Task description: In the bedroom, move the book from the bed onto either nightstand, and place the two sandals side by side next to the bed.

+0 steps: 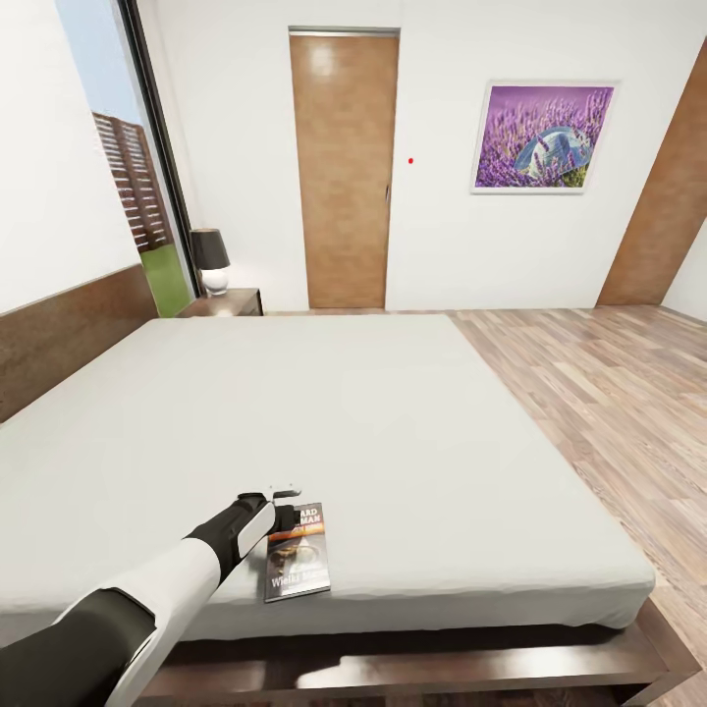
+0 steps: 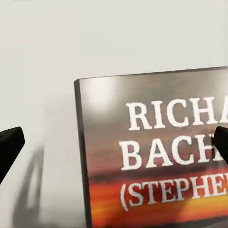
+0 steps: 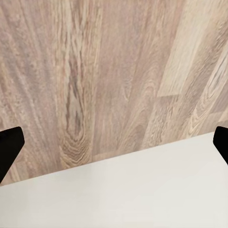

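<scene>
1. Bedroom: the bed [image 1: 324, 432] with its off-white mattress takes up most of the head view; dark wooden frame along the near edge, headboard [image 1: 59, 339] at the view's left.
2. The book [image 1: 298, 553] lies flat on the mattress close to the near edge, cover up, orange band and white lettering showing.
3. Left pincer [image 1: 286, 493] reaches out over the bed, above the book's far left corner. In the left wrist view its fingertips [image 2: 8, 145] stand wide apart at the two sides of the frame, with the book's cover [image 2: 156, 156] between and below them; nothing is gripped.
4. Whether the pincer touches the book cannot be told.
5. Right pincer [image 3: 114, 147]: fingers apart, holding nothing. Below it, wood-plank floor [image 3: 95, 71] and a strip of off-white surface.
6. Nightstand [image 1: 228, 301] stands at the far corner beside the headboard, a black-shaded lamp [image 1: 210, 261] on it.
7. Far wall: brown door [image 1: 344, 167], lavender picture [image 1: 543, 136]. Tall window [image 1: 128, 177] at the view's left.
</scene>
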Robot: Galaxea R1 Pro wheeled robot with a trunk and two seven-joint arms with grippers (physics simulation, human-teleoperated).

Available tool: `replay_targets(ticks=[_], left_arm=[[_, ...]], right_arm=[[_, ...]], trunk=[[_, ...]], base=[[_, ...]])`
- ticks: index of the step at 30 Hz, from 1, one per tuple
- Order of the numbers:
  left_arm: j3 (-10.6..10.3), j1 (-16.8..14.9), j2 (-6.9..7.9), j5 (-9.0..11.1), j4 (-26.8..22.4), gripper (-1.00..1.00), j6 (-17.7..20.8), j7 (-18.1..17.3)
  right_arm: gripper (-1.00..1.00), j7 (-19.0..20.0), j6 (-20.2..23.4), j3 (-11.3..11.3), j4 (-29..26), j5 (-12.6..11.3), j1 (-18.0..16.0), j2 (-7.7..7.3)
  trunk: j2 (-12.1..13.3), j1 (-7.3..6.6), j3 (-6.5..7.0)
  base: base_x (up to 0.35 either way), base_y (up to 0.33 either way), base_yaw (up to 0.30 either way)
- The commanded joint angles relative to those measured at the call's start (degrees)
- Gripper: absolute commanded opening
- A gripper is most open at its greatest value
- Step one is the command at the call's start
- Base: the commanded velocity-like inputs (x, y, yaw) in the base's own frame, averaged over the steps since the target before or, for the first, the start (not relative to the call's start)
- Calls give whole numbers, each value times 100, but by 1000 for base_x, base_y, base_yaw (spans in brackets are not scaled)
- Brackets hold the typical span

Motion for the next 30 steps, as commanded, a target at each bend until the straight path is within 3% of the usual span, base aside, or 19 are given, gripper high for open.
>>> replay_targets(ticks=[1, 23, 30], left_arm=[[-60, 4, 3, 132, 1, 100, 20, 37], [-60, 4, 13, 125, -9, 100, -15, 27], [-60, 4, 18, 124, -11, 100, -206, 10]], right_arm=[[100, -18, -33, -49, 12, 60, -3, -1], [100, -18, -33, -49, 12, 60, -3, -3], [100, -18, -33, -49, 12, 60, -3, -3]], trunk=[[-1, 0, -5], [-1, 0, -5], [-1, 0, -5]], base=[[0, 0, 0], [0, 0, 0], [0, 0, 0]])
